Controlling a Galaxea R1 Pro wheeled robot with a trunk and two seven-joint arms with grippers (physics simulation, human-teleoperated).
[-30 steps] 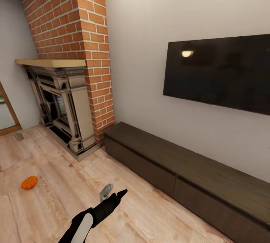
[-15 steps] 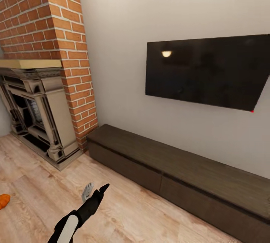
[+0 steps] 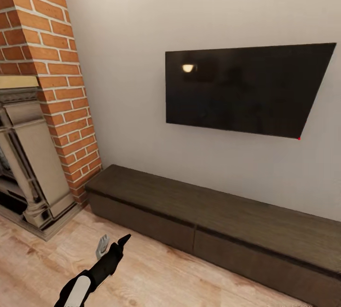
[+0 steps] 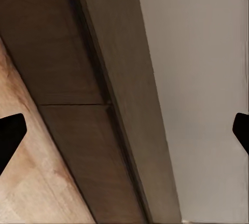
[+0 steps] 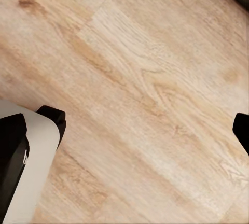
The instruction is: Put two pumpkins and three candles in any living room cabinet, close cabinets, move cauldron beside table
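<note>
Head view: the long dark-brown cabinet (image 3: 213,222) runs along the foot of the pale wall (image 3: 123,61), its flat drawer fronts all shut, one end close to the brick fireplace (image 3: 42,108) and the other passing the picture's right edge. A black television (image 3: 241,89) hangs on the wall above it. The left gripper (image 3: 112,244) hovers over the wood floor (image 3: 156,274) just in front of the cabinet's fireplace end, fingers parted and empty. Left wrist view: the cabinet's top and two closed drawer fronts (image 4: 78,130) lie between two dark fingertips (image 4: 10,136) set wide apart, nothing between them. Right wrist view: bare floor planks (image 5: 140,94) under the right gripper (image 5: 140,130), whose dark fingertips (image 5: 241,129) stand far apart, holding nothing
</note>
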